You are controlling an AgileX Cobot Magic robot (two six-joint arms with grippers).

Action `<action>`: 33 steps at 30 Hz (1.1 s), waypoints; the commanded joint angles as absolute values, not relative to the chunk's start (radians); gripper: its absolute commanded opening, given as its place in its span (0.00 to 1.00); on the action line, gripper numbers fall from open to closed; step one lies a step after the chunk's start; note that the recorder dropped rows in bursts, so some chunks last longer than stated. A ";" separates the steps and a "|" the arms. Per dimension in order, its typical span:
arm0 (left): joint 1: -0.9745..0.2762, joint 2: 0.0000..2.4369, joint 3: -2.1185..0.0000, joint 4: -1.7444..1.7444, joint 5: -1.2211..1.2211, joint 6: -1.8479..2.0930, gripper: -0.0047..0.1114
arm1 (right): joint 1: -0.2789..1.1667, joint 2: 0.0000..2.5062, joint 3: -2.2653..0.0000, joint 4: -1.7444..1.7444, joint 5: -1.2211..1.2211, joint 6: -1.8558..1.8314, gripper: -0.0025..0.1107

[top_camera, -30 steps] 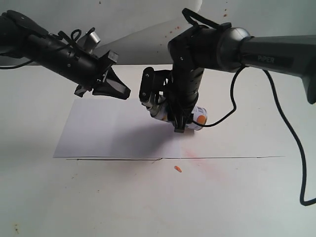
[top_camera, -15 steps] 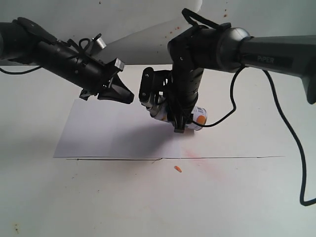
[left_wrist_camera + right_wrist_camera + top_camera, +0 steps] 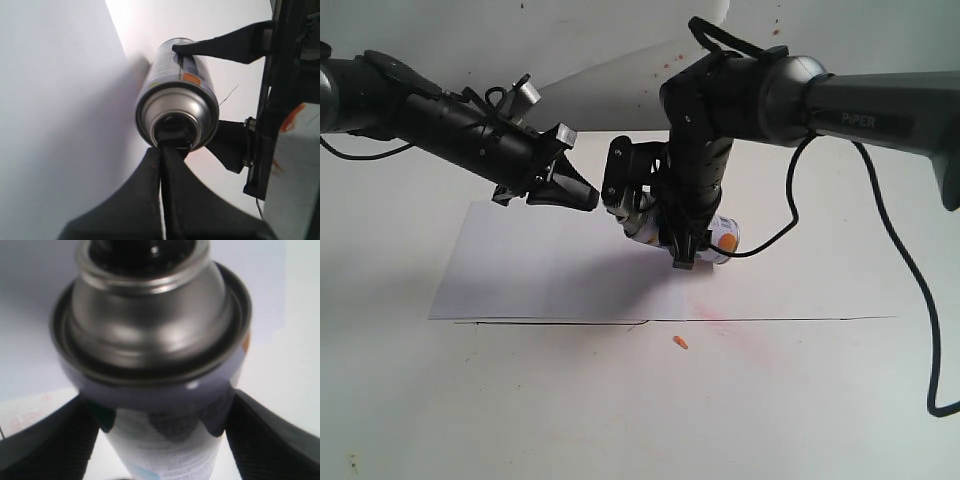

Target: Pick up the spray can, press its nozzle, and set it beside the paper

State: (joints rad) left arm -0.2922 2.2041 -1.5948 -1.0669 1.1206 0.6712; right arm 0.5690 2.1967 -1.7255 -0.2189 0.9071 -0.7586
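Sideways now, the spray can (image 3: pixel 724 239) is hanging tipped over above the right end of the paper (image 3: pixel 535 268), its black nozzle (image 3: pixel 174 134) pointing toward the left arm and its dotted base pointing away to the right. Its silver shoulder is filling most of the right wrist view, where the right end effector (image 3: pixel 157 440) is clamping the can's body from both sides, one dark finger (image 3: pixel 45 440) pressing on each flank just below the shoulder. From the exterior view, that end effector is reaching down from a bent wrist, and much of the can is sitting hidden behind it, so only the label with an orange dot and a bit of the metal top are showing. Just beside it, the left end effector (image 3: pixel 588 199) is coming in level from the left with its fingers pressed together into a single wedge, and in the left wrist view its tips (image 3: pixel 162 155) are lined up with the nozzle at the centre of the dome, still a little short of it. Beneath both arms, the paper is lying flat on the white table (image 3: pixel 620 420), catching the can's shadow, while a small orange speck (image 3: pixel 681 343) is sitting on the table near the paper's front edge.
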 commanded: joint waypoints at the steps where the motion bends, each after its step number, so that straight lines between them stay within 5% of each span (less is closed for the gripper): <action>1: -0.319 2.204 -1.599 -1.082 1.113 0.688 0.04 | 0.569 2.180 -1.730 -0.218 0.891 -0.759 0.02; 33: -0.353 2.204 -1.599 -1.038 1.068 0.688 0.04 | 0.569 2.180 -1.730 -0.217 0.892 -0.759 0.02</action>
